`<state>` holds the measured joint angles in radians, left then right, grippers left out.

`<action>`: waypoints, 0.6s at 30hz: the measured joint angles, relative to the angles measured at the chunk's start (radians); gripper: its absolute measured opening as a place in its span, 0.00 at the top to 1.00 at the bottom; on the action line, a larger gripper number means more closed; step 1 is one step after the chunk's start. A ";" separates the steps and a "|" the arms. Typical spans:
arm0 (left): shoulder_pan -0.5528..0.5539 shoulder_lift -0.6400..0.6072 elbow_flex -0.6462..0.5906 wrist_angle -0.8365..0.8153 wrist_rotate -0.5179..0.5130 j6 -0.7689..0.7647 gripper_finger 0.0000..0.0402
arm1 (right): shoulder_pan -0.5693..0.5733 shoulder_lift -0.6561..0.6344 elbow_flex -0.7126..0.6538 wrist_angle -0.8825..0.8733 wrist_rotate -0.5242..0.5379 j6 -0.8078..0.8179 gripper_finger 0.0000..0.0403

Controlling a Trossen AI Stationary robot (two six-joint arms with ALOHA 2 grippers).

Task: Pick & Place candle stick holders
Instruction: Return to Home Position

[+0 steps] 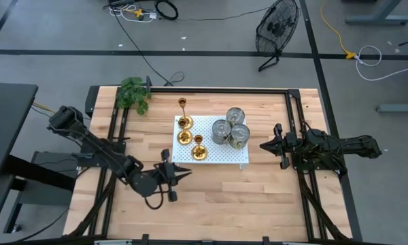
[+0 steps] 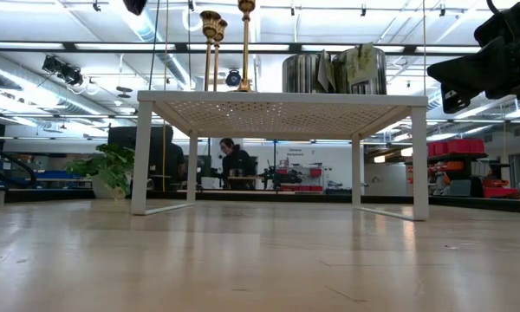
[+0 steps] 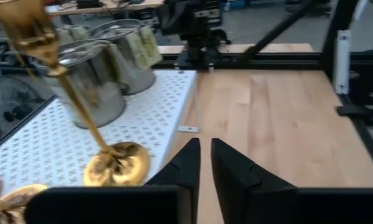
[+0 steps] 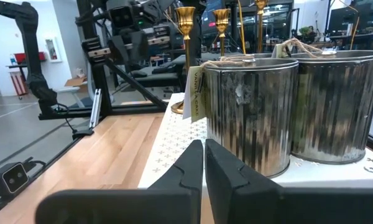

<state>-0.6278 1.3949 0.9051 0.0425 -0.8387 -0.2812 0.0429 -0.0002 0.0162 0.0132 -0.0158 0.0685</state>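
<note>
Three shiny gold candle stick holders [image 1: 184,122] [image 1: 184,137] [image 1: 198,147] stand upright on their round bases on the left part of a white perforated platform [image 1: 217,158]. In the low view their slim stems [image 2: 245,48] rise above the platform top. My left gripper [image 1: 185,173] is raised over the table off the platform's near left corner, empty, its fingers nearly together. The nearest holder's base [image 3: 115,165] is just beyond its fingers [image 3: 202,146]. My right gripper [image 1: 264,146] waits to the right of the platform, shut and empty [image 4: 203,149].
Three ribbed tin cans [image 1: 231,128] stand close together on the platform's right part, also in the right wrist view [image 4: 248,106]. A green plant [image 1: 132,94] sits at the table's far left. Bare wood lies near the platform [image 1: 224,197]. A person [image 2: 235,160] sits far behind.
</note>
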 joint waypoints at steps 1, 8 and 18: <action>0.011 0.000 0.000 0.000 0.000 -0.001 0.87 | 0.000 0.000 0.000 0.000 0.000 0.000 0.95; 0.087 0.000 0.000 0.000 0.000 -0.012 0.72 | 0.000 0.000 0.000 0.000 0.000 0.000 0.95; 0.174 0.000 0.000 -0.001 0.004 -0.050 0.53 | 0.000 0.000 0.000 0.000 0.000 0.000 0.95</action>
<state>-0.4535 1.3949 0.9051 0.0418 -0.8345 -0.3309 0.0429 -0.0002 0.0162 0.0132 -0.0158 0.0685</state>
